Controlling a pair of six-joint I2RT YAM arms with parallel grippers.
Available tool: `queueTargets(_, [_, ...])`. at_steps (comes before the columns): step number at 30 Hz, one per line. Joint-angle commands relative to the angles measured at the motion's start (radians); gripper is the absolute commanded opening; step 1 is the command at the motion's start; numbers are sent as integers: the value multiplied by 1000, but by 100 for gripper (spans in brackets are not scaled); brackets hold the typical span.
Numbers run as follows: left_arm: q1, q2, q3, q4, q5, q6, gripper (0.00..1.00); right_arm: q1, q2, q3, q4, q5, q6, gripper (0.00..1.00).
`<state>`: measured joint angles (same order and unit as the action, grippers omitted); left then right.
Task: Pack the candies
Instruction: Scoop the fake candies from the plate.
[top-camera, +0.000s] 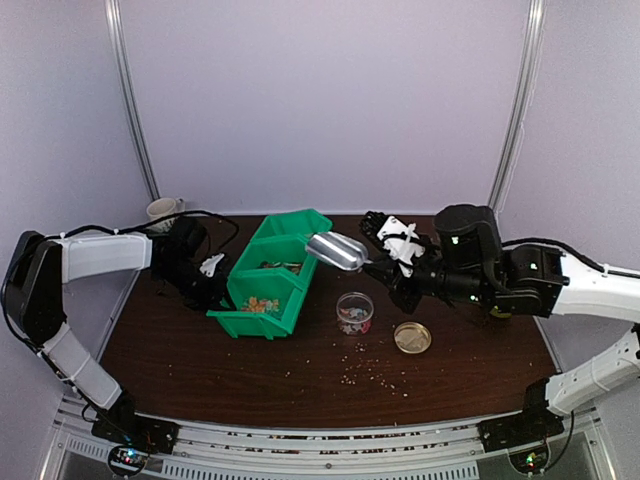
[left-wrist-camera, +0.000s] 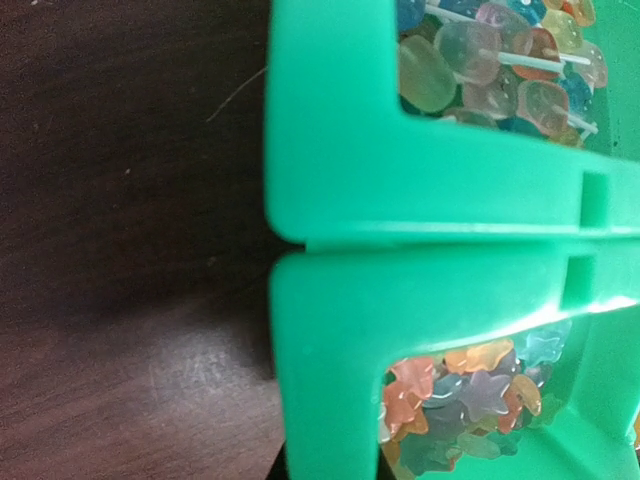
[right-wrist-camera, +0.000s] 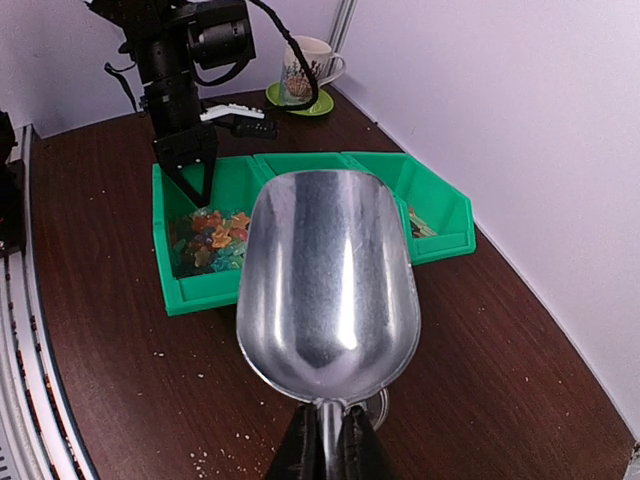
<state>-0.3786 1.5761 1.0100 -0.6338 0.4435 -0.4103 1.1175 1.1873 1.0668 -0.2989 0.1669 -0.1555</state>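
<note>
Top external view: the right end effector (top-camera: 380, 262) grasps the handle of an empty metal scoop (top-camera: 337, 250), held tilted in the air by the right side of the joined green bins (top-camera: 285, 235), which sit left of the centre of the desk (top-camera: 200, 360). The candies (top-camera: 262, 304) lie in the bins' compartments, with more in a small clear jar (top-camera: 354, 313) just right of the bins, near a gold lid (top-camera: 412, 337) and pale crumbs (top-camera: 365, 372). The left end effector (top-camera: 215, 285) is clenched at the bins' left wall, pinching that wall.
</note>
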Motion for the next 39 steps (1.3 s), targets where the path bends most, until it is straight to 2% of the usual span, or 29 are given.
queueTargets(1, [-1,-56,84,90,-55,80,0,22,107,161,-239,-47,-21,0])
queueTargets(6, [-23,-50,97,63,-108,96,0,60,282,350,-453,-40,-59,0])
queueTargets(12, [-37,-47,103,53,-130,106,0,93,481,543,-615,-1,-85,0])
queueTargets(21, [-61,-41,120,23,-192,117,0,120,664,740,-726,32,-81,0])
queueTargets(39, [-114,-34,140,-4,-257,140,0,133,907,1042,-890,106,-93,0])
